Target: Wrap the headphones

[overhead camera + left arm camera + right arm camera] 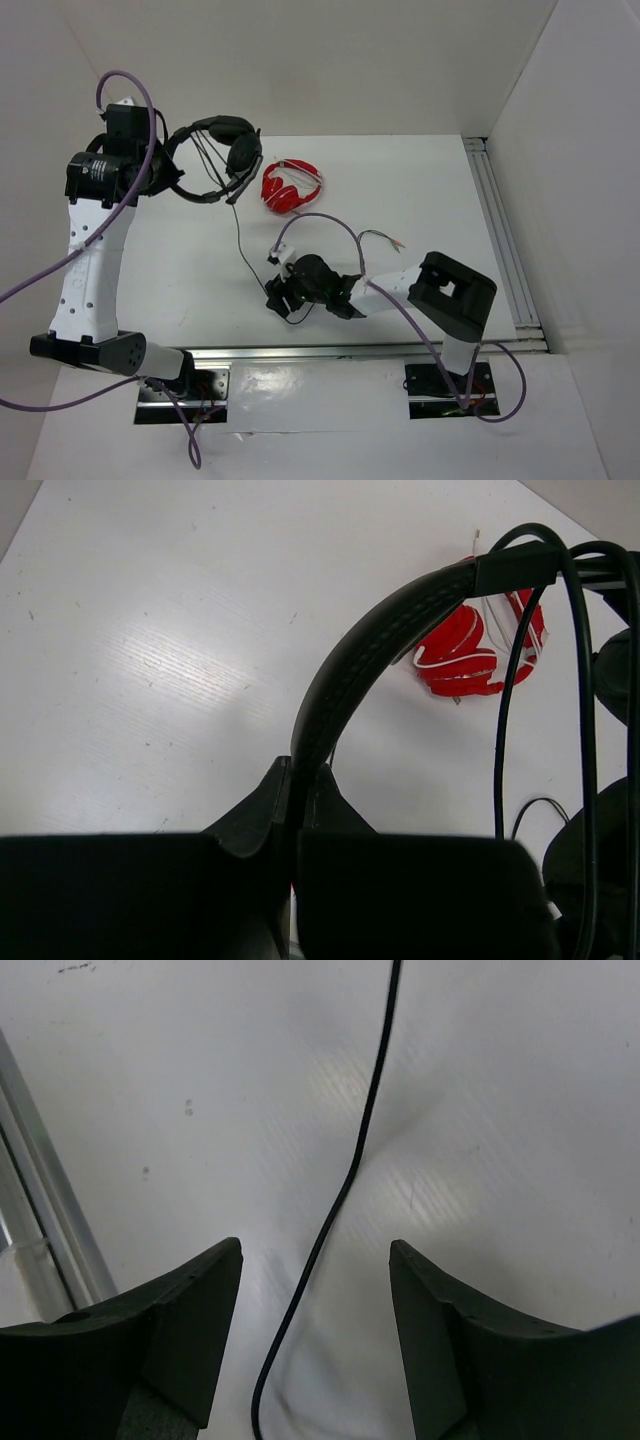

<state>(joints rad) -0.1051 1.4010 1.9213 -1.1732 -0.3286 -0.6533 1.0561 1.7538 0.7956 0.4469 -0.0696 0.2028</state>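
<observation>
Top external: one black headset (243, 152), one red headset (290, 187)

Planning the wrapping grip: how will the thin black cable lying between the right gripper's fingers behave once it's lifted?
Probably floppy: the cable lies in loose curves on the table, so it should droop either side of a pinch. It looks thin and smooth, so it may slide out of the open right gripper unless clamped firmly. Likely very light.
</observation>
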